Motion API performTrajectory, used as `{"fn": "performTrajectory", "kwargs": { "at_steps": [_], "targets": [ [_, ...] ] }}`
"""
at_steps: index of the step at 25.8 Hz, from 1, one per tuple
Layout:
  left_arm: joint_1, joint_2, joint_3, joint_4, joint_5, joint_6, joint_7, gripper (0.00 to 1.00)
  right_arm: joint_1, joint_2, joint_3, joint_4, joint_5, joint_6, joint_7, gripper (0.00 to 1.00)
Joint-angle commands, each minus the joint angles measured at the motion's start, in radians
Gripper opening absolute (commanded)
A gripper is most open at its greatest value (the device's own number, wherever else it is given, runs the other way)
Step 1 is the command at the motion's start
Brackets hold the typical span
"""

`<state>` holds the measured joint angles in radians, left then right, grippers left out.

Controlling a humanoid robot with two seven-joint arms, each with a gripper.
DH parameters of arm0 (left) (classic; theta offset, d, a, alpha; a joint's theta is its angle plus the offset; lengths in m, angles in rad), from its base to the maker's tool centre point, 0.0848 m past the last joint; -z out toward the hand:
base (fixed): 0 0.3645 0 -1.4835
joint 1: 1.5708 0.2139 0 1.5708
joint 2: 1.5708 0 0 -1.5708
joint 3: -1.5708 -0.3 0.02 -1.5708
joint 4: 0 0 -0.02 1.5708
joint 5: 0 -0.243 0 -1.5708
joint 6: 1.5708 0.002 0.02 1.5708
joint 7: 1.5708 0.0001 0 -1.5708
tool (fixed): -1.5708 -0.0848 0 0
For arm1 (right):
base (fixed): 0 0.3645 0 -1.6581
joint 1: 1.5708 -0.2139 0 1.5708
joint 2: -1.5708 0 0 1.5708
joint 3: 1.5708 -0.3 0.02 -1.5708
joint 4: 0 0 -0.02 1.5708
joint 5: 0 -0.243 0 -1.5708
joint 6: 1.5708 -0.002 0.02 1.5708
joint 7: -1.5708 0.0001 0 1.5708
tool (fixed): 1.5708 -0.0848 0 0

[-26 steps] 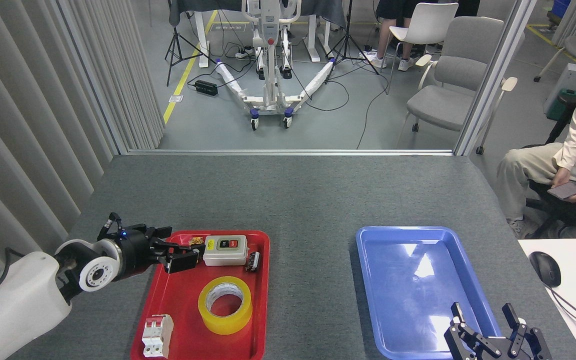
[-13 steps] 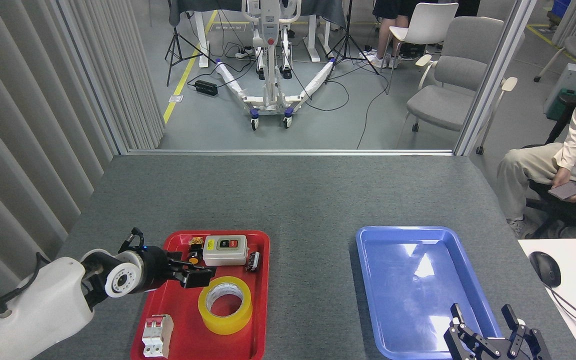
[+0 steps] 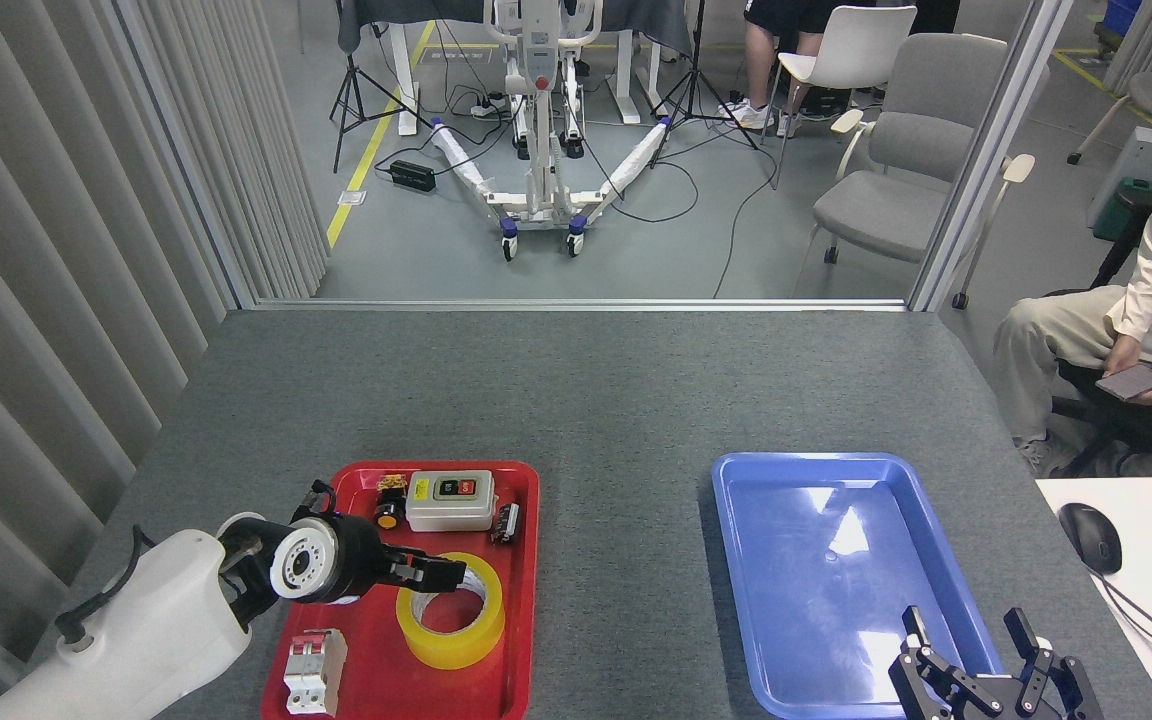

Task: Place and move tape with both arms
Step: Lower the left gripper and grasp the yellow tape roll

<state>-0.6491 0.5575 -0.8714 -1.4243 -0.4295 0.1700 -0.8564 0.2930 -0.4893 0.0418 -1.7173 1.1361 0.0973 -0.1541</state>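
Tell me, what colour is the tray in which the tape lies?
Red. The tray holding the yellow tape shows clearly in the head view.

Yellow tape (image 3: 451,625) roll lies flat in red tray (image 3: 519,560).

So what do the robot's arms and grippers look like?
The left arm has a smooth white shell with a thin black cable along it and a round white wrist disc dotted with small holes. Its left gripper is black. The right gripper is black too, with angular fingers like little claws; only its gripper shows.
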Motion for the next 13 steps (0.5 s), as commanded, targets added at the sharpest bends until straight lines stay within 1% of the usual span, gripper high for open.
{"fn": "performTrajectory", "kwargs": {
  "at_steps": [1,3,8,13],
  "targets": [
    [0.019,-0.044,0.04,0.01,-0.118,0.006,-0.049,0.85,0.0,0.0,0.001,0.001,0.001,-0.001,-0.002,1.0],
    [0.04,-0.074,0.066,0.018,-0.181,0.006,-0.07,0.85,0.0,0.0,0.0,0.001,0.001,-0.001,-0.002,1.0],
    [0.051,-0.09,0.071,0.082,-0.201,0.006,-0.082,0.86,0.0,0.001,0.0,0.001,0.001,0.002,-0.002,1.0],
    [0.051,-0.128,0.074,0.142,-0.255,0.005,-0.082,0.86,0.0,0.001,0.001,0.001,-0.001,0.002,-0.002,1.0]
  ]
}}
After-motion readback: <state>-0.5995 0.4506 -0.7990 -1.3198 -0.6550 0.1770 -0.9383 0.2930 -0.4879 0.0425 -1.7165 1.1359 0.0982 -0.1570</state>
